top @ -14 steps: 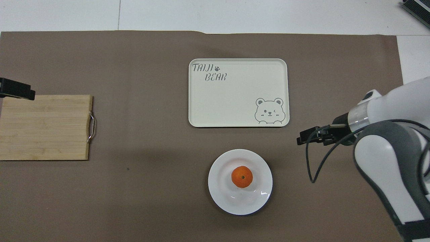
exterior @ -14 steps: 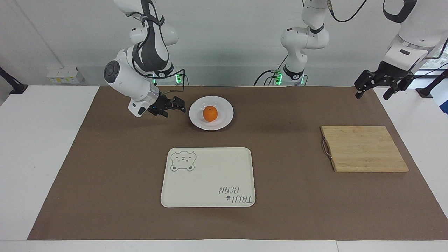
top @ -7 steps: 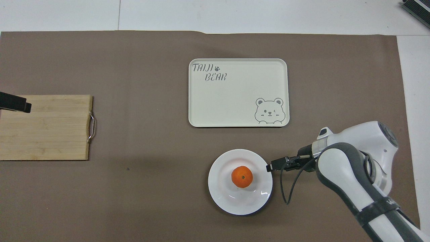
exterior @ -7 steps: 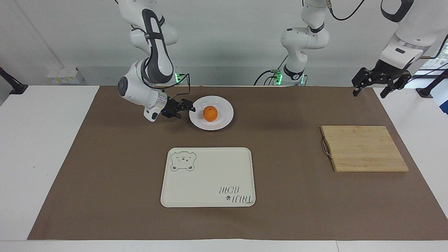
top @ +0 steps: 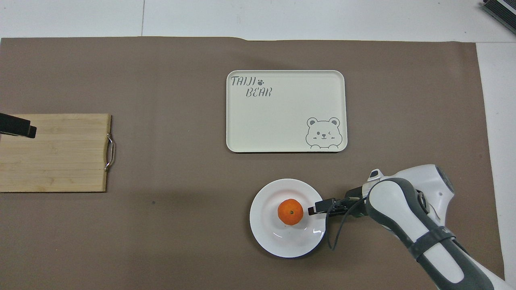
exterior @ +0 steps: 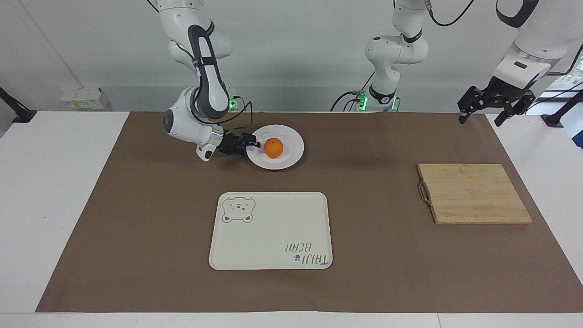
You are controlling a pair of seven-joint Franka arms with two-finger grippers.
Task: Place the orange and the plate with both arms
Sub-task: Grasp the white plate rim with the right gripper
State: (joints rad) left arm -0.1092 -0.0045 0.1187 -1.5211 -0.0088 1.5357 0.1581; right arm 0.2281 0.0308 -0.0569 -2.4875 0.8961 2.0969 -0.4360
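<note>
One small round bright-orange fruit with a dark stem dot (exterior: 273, 148) (top: 290, 212) sat in the middle of a round glossy white shallow plate (exterior: 291, 155) (top: 282, 241), much smaller than the dish and ringed by its wide plain rim. That plate lay on the brown paper table cover (exterior: 378, 255) (top: 181, 237), nearer to the robots than a rectangular cream tray (exterior: 273, 232) (top: 282, 121) printed with a winking bear face in one corner and the lettering "TAIJI BEAR" with a paw mark in the corner diagonal to it. The right arm's black gripper (exterior: 252, 143) (top: 316, 208) reached in low and level over the plate's rim at the right arm's end, its tips just beside the orange; whether its fingers were spread or pressed together could not be told. The left arm's black gripper (exterior: 480, 116) (top: 24, 129) hung raised at the left arm's end of the table, above the edge of a pale wooden cutting board with a metal handle (exterior: 473, 193) (top: 52, 153), its fingers spread apart and holding nothing.
</note>
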